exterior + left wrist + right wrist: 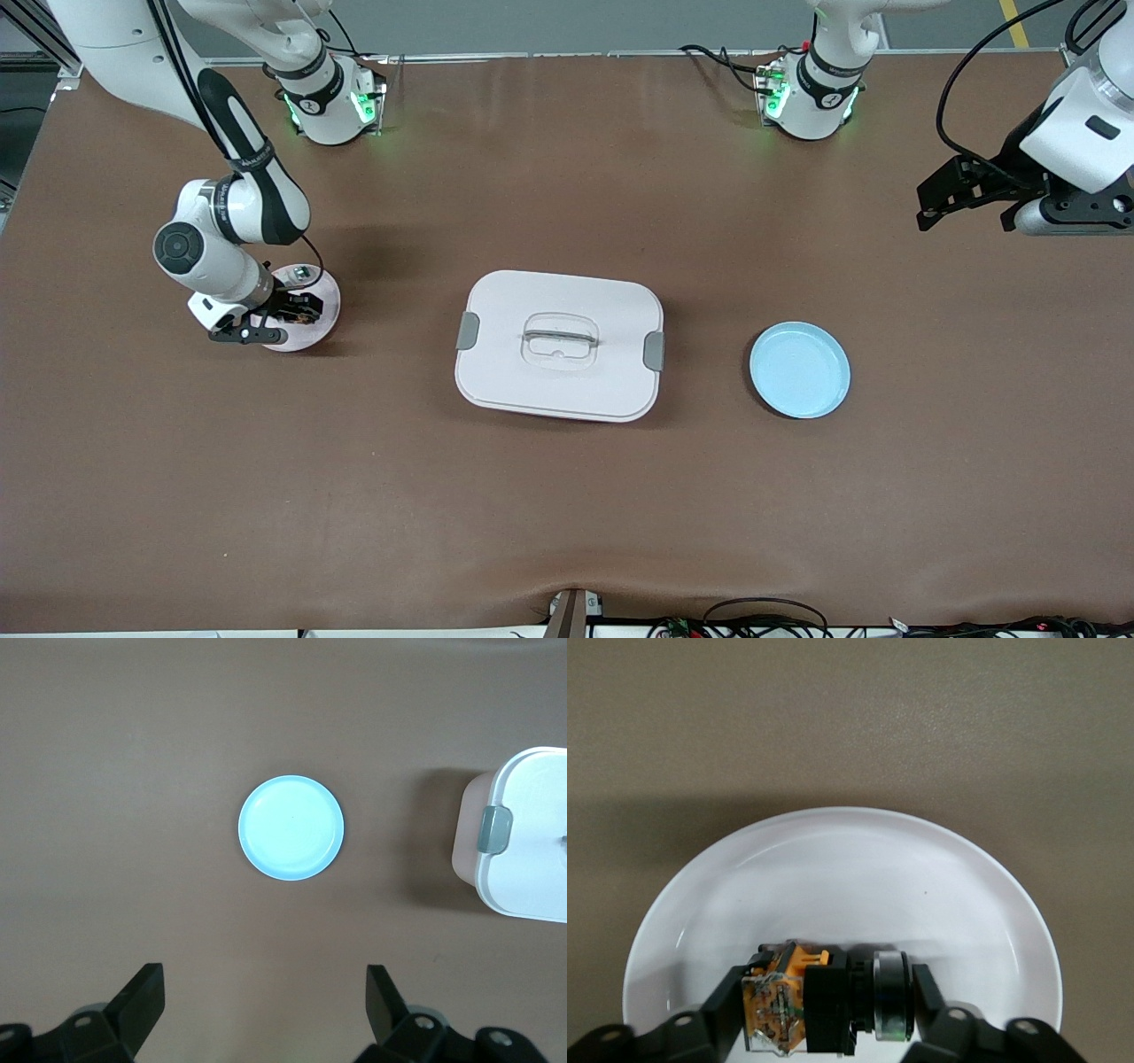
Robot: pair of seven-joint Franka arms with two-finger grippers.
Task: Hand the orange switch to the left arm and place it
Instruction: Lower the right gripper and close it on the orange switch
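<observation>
Brown matting covers the whole table (pixel 567 496), with the two arm bases at its upper edge in the front view. At the right arm's end, the right gripper (pixel 828 1001) is down in a white plate (pixel 833 877), its jaws on either side of the orange switch (pixel 819 1001). The fingers (pixel 725 1005) sit against the two ends of the switch, the orange-faced block at one finger and the silver ring at the other, so the jaws are closed onto it at roughly its own length. The switch lies on its side low in the plate; whether it rests on the plate or is just lifted cannot be told.

Midway between the two grippers sits the box (pixel 560 346), white with grey side latches and a clear handle recessed in its lid. Between the box and the left arm's end lies a light blue plate (pixel 800 369), bare.

The left gripper (pixel 266 1005) waits in the air over bare matting at the left arm's end, jaws spread wide with nothing in them. From its wrist view the blue plate lies ahead of the open jaws, with the box's latched end off to one side.
</observation>
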